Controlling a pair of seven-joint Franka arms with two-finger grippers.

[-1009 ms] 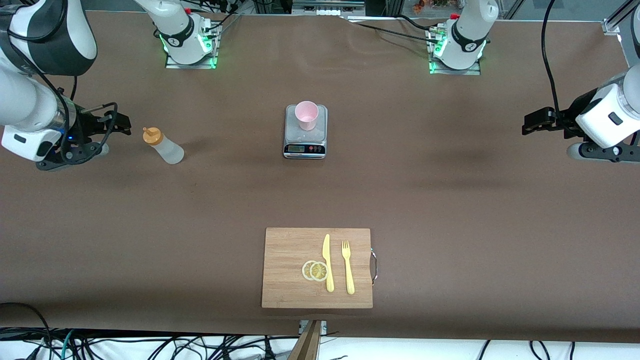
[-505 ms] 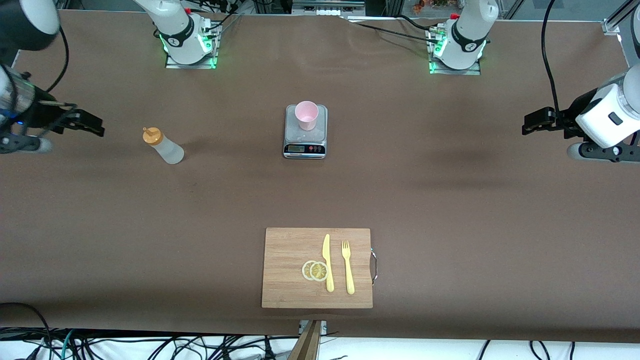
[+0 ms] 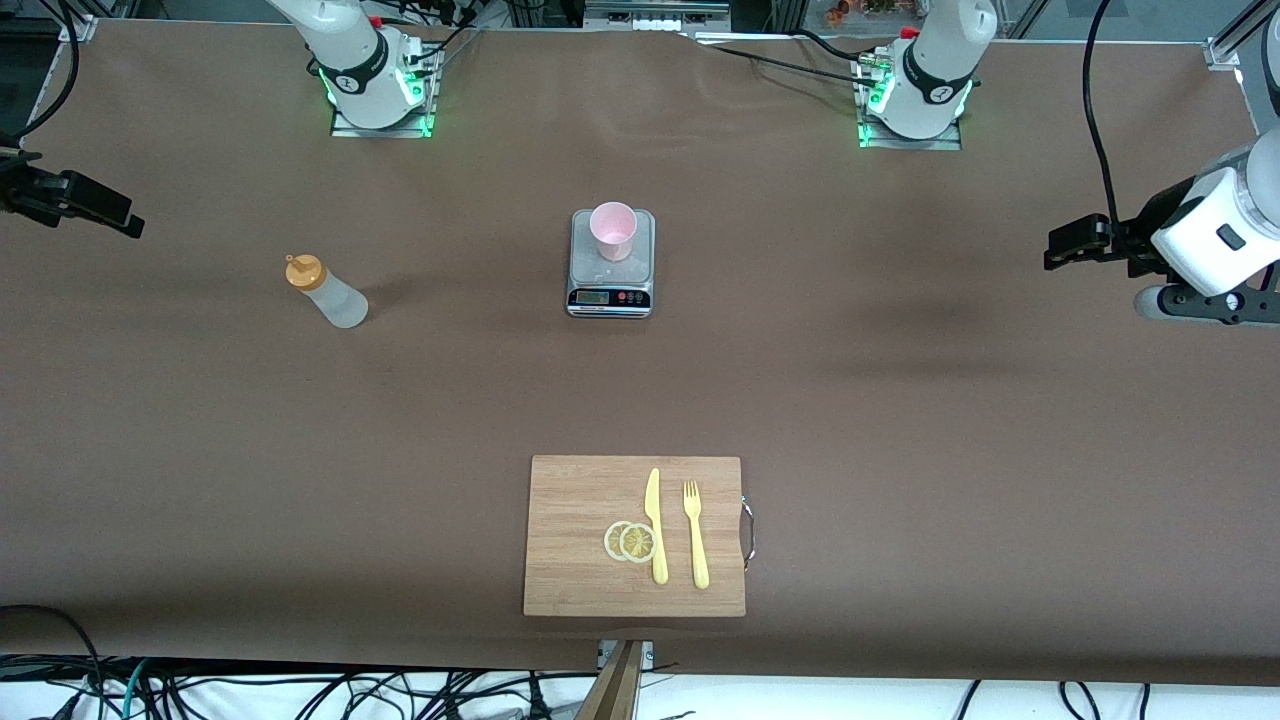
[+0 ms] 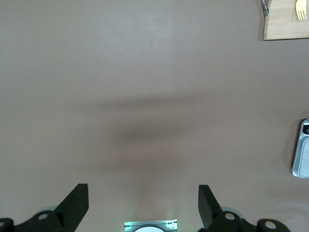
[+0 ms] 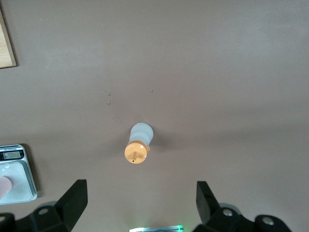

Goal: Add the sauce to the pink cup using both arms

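The right gripper point(image 3: 118, 222), jaws wide and empty, is retreating to the frame's upper left, away from the standing sauce bottle point(image 3: 328, 292). The left gripper point(image 3: 1052, 250), jaws likewise wide, is waiting at the right edge; the pink cup point(image 3: 613, 230) is sitting on the scale point(image 3: 611, 290), so pouring appears finished or not begun.

Matt table point(image 3: 900, 400) — wooden board point(image 3: 570, 520).

Right gripper point(image 3: 95, 205) up in the air at the right arm's end of the table, almost out of the front view, black fingers point(image 5: 75, 195) spread wide and holding nothing. Left gripper point(image 3: 1062, 244) hovering over the left arm's end of the table, its white wrist point(image 3: 1215, 240) showing at the edge of the front view, fingers point(image 4: 77, 198) likewise parted and empty. Both wrists pointed down at the tabletop.
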